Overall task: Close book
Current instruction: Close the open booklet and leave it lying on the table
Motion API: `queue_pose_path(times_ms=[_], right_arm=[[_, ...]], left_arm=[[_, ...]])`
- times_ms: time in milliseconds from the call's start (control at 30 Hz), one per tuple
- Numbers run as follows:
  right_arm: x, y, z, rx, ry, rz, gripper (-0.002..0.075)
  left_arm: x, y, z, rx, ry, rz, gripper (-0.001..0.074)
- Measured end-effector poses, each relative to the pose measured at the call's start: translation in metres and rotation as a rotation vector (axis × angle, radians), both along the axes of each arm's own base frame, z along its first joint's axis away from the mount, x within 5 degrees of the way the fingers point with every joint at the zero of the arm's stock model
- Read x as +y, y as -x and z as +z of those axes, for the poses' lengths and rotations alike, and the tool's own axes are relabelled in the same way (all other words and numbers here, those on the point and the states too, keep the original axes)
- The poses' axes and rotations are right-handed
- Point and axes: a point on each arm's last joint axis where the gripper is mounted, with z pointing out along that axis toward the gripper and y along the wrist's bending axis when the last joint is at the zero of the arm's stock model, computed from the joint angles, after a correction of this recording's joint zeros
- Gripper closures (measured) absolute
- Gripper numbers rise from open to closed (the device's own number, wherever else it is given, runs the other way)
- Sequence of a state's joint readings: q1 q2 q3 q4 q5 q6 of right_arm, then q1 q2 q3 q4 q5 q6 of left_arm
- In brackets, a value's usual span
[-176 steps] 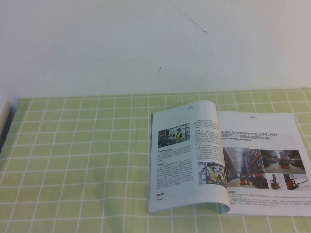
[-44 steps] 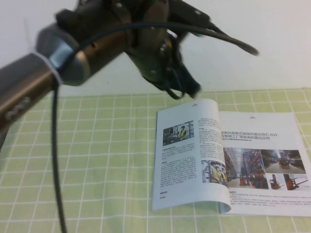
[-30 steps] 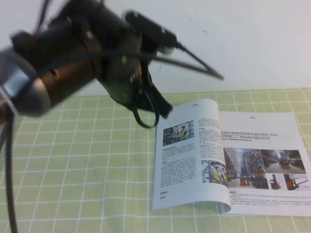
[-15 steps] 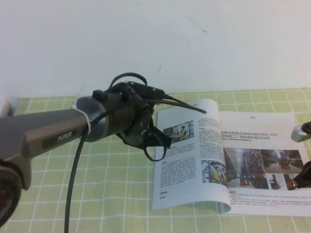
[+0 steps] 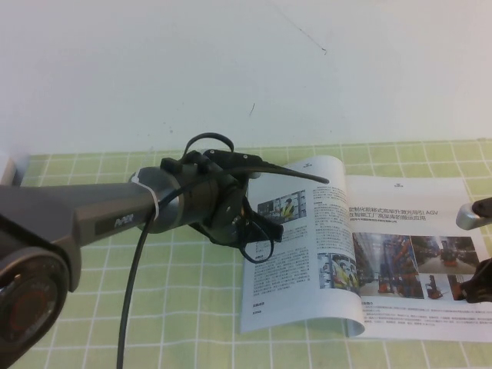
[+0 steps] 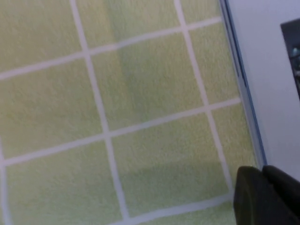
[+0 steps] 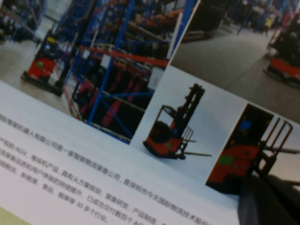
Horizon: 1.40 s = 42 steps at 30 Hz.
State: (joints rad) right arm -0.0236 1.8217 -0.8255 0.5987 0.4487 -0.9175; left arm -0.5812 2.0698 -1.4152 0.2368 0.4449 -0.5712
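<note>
Book (image 5: 384, 254): lies open on the tablecloth (image 5: 115, 292), in the right half of the table, spine running roughly front to back.
L page (image 5: 296, 246): bowed upward, free edge toward table centre; text cols plus a small photo near its top.
R page (image 5: 419, 231): flat on the cloth, heading at top, row of warehouse photos across the middle.
L arm (image 5: 84, 219): comes in from the left edge of the high view, low over the cloth, pointing at the book.
L gripper (image 5: 261, 231): at the free edge of the L page, about halfway along that edge. Wrist cam shows a dark tip over green squares just beside the page edge. Contact w/ paper: can't tell. Open or closed: can't tell.
Cable (image 5: 131, 300): black, loops over the L arm's wrist and hangs down to the front edge of the high view.
R gripper (image 5: 480, 280): barely in view at the far right edge of the high view, over the outer part of the R page by the photos. Open or closed: can't tell.
Forklift photo (image 7: 173, 126): fills the R wrist cam w/ the other warehouse pics, printed lines beside it; cam sits close over the page.
Tablecloth: light green w/ white grid, covers the whole table.
Wall (image 5: 231, 69): white, behind the table, a few small marks.
</note>
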Motion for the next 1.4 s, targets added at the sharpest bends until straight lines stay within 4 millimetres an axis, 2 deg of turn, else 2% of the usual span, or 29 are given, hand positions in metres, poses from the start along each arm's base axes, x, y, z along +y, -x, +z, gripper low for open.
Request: queue_pose_path(times_ms=[133,233,500,667,967,1133,1300,1400], right_arm=[[0.0,0.0,0.0,0.0,-0.001,0.001,0.0729],[0.0,0.0,0.0,0.0,-0.001,0.001,0.0729],[0.0,0.0,0.0,0.001,-0.001,-0.001,0.0729],[0.0,0.0,0.0,0.002,-0.002,-0.005,0.0729],[0.0,0.0,0.0,-0.007,0.004,0.019,0.0729],[0.0,-0.001,0.0,-0.01,0.007,0.019,0.0729],[0.0,-0.001,0.0,-0.012,0.007,0.018,0.0729],[0.0,-0.001,0.003,-0.021,0.009,0.02,0.0729]], left_arm=[[-0.004,0.001,-0.006,0.028,0.049,0.02,0.0738],[-0.015,0.006,-0.005,0.028,0.079,-0.028,0.0738],[-0.069,0.035,0.0,-0.013,0.232,-0.132,0.0738],[-0.092,0.042,0.011,-0.107,0.378,-0.129,0.0738],[-0.099,0.041,0.019,-0.091,0.546,0.01,0.0738],[-0.113,0.05,0.025,-0.083,0.576,-0.008,0.0738],[-0.136,0.057,0.053,-0.081,0.608,-0.081,0.0738],[-0.145,0.063,0.084,-0.141,0.585,-0.209,0.0738]])
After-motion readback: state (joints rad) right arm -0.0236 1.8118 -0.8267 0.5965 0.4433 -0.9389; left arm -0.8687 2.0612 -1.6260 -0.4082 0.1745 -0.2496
